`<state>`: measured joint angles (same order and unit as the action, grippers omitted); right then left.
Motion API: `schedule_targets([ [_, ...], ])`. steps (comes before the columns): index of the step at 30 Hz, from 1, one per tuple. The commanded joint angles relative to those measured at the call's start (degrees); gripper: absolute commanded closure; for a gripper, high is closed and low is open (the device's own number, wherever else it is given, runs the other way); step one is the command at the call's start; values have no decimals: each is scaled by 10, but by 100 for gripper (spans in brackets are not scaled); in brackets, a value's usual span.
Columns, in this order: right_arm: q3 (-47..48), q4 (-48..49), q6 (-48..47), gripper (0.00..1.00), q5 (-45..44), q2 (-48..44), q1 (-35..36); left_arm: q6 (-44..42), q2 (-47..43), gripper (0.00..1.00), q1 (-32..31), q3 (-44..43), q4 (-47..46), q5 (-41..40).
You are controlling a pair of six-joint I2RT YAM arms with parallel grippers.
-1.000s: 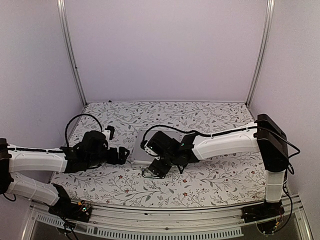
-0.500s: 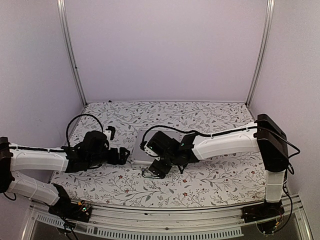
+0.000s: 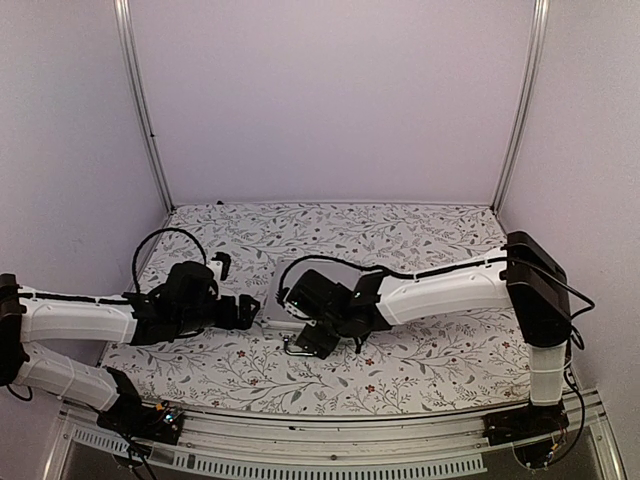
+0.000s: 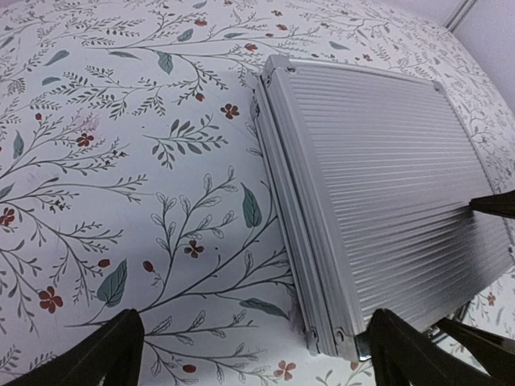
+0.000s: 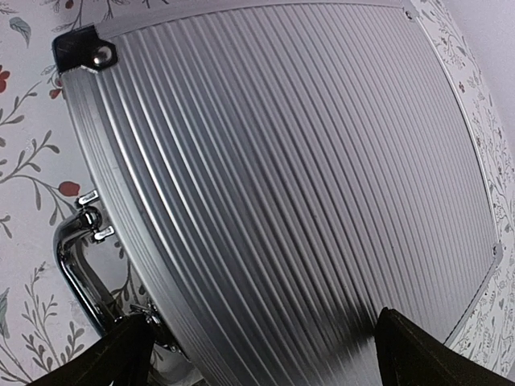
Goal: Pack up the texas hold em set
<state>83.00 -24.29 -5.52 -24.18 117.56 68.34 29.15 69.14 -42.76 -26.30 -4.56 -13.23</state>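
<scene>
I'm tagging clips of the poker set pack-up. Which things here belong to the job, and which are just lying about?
Job: case, shut and lying flat; its handle; left tool and right tool, both open.
Lying about: only the flowered cloth under it.

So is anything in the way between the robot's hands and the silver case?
No, nothing visible. The open left gripper faces the closed case across bare tablecloth, and the open right gripper hangs right over it.
</scene>
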Motion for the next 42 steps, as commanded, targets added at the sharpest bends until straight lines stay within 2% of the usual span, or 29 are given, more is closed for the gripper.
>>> schedule_targets([
  [1, 7, -20, -6, 1, -22, 34, 10, -3, 5, 0, -8, -11, 1, -7],
  [23, -6, -21, 1, 1, -104, 69, 19, -6, 4, 0, -8, -13, 1, -8],
  [30, -27, 6, -2, 1, -55, 27, 19, -9, 14, 0, -8, -23, 0, -6],
  [42, -71, 59, 2, 1, 61, -95, 17, -17, 8, 0, -8, -31, 3, -2],
])
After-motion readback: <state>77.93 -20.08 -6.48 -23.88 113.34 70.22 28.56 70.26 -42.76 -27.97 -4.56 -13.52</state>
